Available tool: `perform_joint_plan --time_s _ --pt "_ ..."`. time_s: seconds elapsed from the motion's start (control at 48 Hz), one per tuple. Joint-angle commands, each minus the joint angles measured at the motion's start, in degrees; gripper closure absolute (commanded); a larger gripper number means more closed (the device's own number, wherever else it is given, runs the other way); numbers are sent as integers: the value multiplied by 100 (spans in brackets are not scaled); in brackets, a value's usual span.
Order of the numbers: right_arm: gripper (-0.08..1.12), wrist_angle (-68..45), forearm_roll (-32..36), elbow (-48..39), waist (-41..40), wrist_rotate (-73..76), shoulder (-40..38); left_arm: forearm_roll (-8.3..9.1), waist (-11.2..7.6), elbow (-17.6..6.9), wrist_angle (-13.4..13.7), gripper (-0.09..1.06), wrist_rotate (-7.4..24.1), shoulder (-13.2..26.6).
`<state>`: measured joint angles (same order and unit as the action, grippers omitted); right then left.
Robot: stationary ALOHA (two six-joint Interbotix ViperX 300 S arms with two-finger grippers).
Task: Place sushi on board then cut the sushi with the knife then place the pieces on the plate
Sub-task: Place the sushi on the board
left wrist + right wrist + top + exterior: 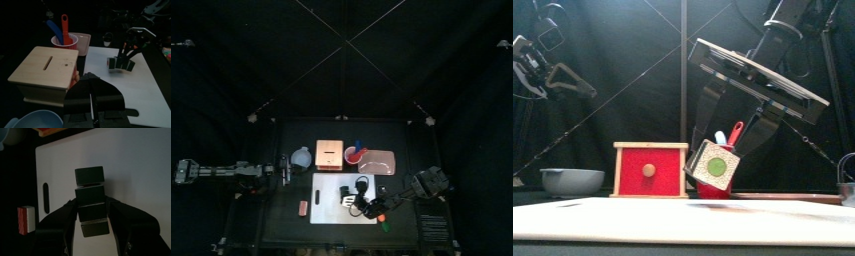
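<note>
Grip: right tool [91,206] pinches sushi roll [89,176] | left tool [90,82] pressed together | box [43,70], cup [65,44] behind board [133,173]

The white board [326,196] lies bare at front centre — box [331,154], cup [353,155], bowl [302,157] crowd behind it.

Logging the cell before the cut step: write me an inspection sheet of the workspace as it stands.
Surface: black table; white cutting board at front centre.
Job's things: sushi roll, four blocks in a row, over the board, tilted in the front view; blue knife and red knife standing in the red cup; pink tray behind the board.
Clutter: wooden box; blue-grey bowl; small red toy on the table left of the board.
Grippers: right gripper shut on the roll; left gripper shut, empty, at the table's left.
Cables: along the arms, one looping over the board.
Surroundings: black curtains, frame poles, crossed wires.
</note>
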<state>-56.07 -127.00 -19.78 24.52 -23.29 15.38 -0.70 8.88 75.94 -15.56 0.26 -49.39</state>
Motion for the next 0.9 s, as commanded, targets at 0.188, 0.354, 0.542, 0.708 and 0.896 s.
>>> perform_joint_plan --time_s 0.188,0.354,0.542,0.708,0.896 --pt "52 -26 -114 264 -18 -35 0 0 70 -70 -26 100 0 18" --pt "52 -62 -237 255 -9 -44 0 0 70 -62 0 100 0 9" --pt "52 -62 -255 229 -18 -44 18 -9 70 -70 35 100 0 18" --pt "52 -62 -246 149 -26 -35 44 -9 79 -62 62 100 0 9" --pt "51 -53 -229 88 -18 -35 53 -9 79 -44 97 100 0 18"
